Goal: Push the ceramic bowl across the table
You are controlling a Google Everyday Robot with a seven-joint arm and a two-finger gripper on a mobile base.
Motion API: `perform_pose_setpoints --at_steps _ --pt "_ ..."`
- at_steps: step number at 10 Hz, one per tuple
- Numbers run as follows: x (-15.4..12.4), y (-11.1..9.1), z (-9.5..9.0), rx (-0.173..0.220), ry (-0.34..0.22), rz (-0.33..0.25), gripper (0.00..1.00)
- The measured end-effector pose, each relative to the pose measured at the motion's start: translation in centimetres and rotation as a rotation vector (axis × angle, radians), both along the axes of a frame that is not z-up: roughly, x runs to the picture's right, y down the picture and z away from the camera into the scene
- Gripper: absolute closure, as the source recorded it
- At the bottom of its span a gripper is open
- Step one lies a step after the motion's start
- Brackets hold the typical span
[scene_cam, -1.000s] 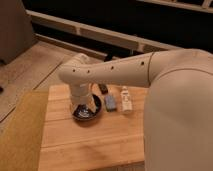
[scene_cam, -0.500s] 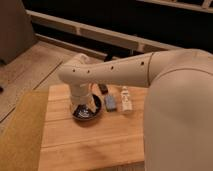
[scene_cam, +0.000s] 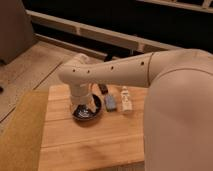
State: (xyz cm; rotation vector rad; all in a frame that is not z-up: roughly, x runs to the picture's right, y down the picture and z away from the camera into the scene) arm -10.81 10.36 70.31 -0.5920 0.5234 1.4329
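One dark glossy ceramic bowl (scene_cam: 90, 114) sits on the table (scene_cam: 90, 146) beneath the gripper (scene_cam: 83, 103), which is part open.

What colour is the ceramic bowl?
Glossy blue-black, camera view; the gripper is at the ceramic bowl.

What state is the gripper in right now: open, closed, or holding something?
Gripper: down at the ceramic bowl on the table; part open.

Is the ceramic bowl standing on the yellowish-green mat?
No, the ceramic bowl stands on the wooden table, not on the mat, and the gripper is at the bowl.
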Motion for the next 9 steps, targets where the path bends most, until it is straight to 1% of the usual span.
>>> perform_pose_setpoints --at_steps 6,8,9 --pt "0.0 -0.1 0.0 0.002 0.000 -0.001 0.35" --pt "0.4 -0.6 0.0 0.018 0.010 -0.008 0.35" --pt "1.0 -1.2 0.2 0.025 0.027 -0.006 0.35"
